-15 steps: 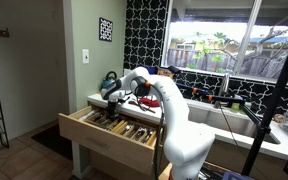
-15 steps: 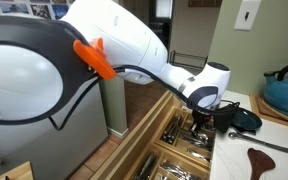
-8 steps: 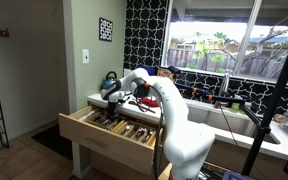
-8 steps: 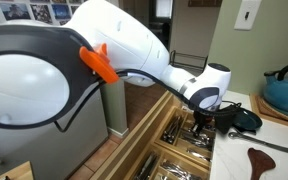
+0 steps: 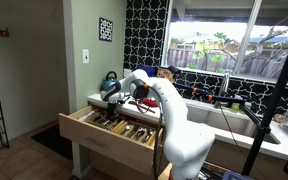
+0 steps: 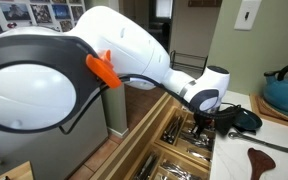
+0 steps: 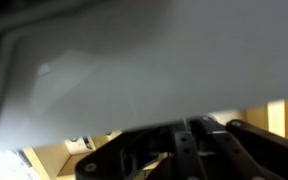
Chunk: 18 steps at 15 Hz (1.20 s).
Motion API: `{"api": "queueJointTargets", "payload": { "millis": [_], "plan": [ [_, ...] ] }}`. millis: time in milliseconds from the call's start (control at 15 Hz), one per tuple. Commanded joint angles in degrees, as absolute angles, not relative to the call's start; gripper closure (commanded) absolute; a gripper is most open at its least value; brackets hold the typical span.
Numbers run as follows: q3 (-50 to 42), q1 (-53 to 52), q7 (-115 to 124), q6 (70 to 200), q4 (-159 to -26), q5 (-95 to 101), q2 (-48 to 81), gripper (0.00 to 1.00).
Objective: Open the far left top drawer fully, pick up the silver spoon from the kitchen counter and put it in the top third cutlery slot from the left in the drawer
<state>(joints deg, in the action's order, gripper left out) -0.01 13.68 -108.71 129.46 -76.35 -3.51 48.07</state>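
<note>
Robotiq gripper (image 5: 115,97) first: in an exterior view it hangs at the middle left of the frame, at the end of the white arm (image 5: 169,110). The arm bends down from the centre, so the fingers reach down into the far left top drawer (image 5: 99,140). That drawer stands well out toward the lower left with its divided tray bare to the camera. I judge this is what lets the arm work from above. At this size I cannot tell whether the jaws are apart or together. A teal pot (image 5: 109,79) sits on the counter behind the gripper.

Closer in, in an exterior view, the gripper (image 6: 203,122) is the dark shape right of centre, pointing down into the drawer. Cutlery (image 6: 174,138) lies in lengthwise slots just beneath it. A black pan (image 6: 242,118) is just beside the gripper, and a wooden spatula (image 6: 269,157) lies at the lower right. I cannot single out the silver spoon: a long silver utensil on the counter may be one, and the fingers are too dark to show whether they pinch anything.

The wrist view is blurred. A pale surface fills the upper frame, probably the counter seen from very near. Black gripper parts (image 7: 189,150) run along the bottom, with light wood at the lower left. Nothing can be read between the fingers.
</note>
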Motion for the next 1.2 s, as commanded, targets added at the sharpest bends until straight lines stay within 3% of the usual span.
{"api": "queueJointTargets", "payload": {
  "millis": [0, 67, 133, 200, 333, 800, 1133],
  "plan": [
    [-0.01, 14.00, -107.71, 129.29, -73.46, -1.44, 50.25, 0.98],
    [0.05, 14.03, -107.61, 129.33, -73.24, -1.45, 50.40, 0.98],
    [0.44, 14.25, -107.76, 129.56, -73.00, -1.87, 50.55, 0.68],
    [0.83, 14.48, -107.96, 129.73, -72.74, -2.28, 50.67, 0.67],
    [1.20, 14.68, -108.23, 129.65, -72.03, -2.62, 50.93, 0.53],
    [5.33, 16.47, -107.68, 128.22, -71.12, -8.13, 49.71, 0.01],
    [5.54, 15.68, -98.72, 123.14, -73.04, -11.73, 46.48, 0.00]
  ]
}}
